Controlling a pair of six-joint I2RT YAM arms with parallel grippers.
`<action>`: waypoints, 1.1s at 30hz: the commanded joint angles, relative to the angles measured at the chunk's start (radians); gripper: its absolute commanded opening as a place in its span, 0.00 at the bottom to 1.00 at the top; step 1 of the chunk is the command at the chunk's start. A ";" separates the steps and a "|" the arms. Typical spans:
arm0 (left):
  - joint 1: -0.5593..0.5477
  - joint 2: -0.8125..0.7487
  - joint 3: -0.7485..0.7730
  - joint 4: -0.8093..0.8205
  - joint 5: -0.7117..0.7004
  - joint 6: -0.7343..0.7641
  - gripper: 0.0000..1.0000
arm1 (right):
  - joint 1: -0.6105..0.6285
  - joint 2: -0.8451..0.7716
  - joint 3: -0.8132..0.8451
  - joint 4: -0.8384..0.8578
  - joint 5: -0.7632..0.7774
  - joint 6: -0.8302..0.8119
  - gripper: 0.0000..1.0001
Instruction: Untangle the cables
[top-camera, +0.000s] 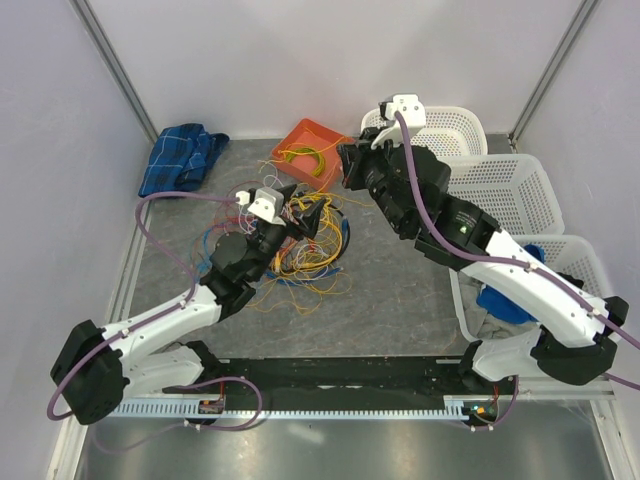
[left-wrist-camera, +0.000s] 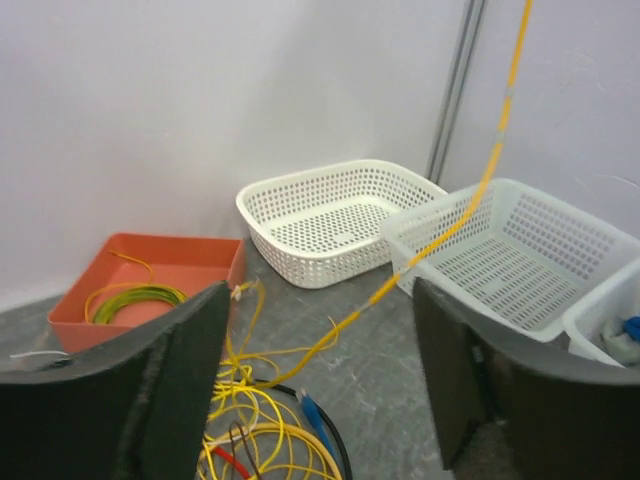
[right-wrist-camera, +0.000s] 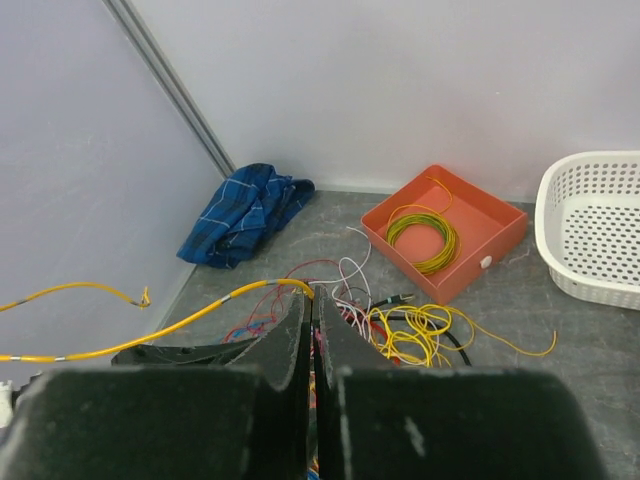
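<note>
I have the right gripper (right-wrist-camera: 311, 305) closed, its two fingers pressed together on the yellow cable (left-wrist-camera: 470, 205). From the pinch the strand runs off to the left in the right wrist view. In the left wrist view the same strand climbs taut from the heap towards the upper right.

The left gripper (left-wrist-camera: 320, 300) stands wide open with nothing in it. The taut yellow strand passes through the gap between its fingers without touching either one, as far as I can tell.

The heap of cables (top-camera: 305, 255) lies on the table (top-camera: 400, 290), just ahead of the left arm and between the two grippers. It is a loose nest, mostly yellow loops, with red, blue, white and black runs through it. One yellow-green coil (right-wrist-camera: 422, 230) sits apart in the orange tray (top-camera: 298, 133). A blue cloth (top-camera: 180, 158) lies in the far left corner, and white baskets (top-camera: 470, 130) stand to the right.

I judge these cables to be very light, limp and springy, with a smooth jacket that could slide through a weak pinch. Pulling one strand is likely to drag the whole nest with it, or to tighten a knot. I would take hold of the yellow strand low down, just where it leaves the heap, and grip across a single run, not a bundle. That would pin the nest while the raised end draws out slowly.
</note>
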 joint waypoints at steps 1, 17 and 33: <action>0.001 0.007 0.052 0.073 -0.024 0.109 0.61 | -0.009 -0.047 -0.022 -0.005 -0.019 0.026 0.00; 0.008 -0.116 0.328 -0.606 -0.022 -0.091 0.02 | -0.015 -0.138 -0.177 0.036 0.054 0.005 0.98; 0.107 0.261 1.205 -1.293 0.048 -0.322 0.02 | -0.015 -0.388 -0.789 0.212 0.102 0.072 0.98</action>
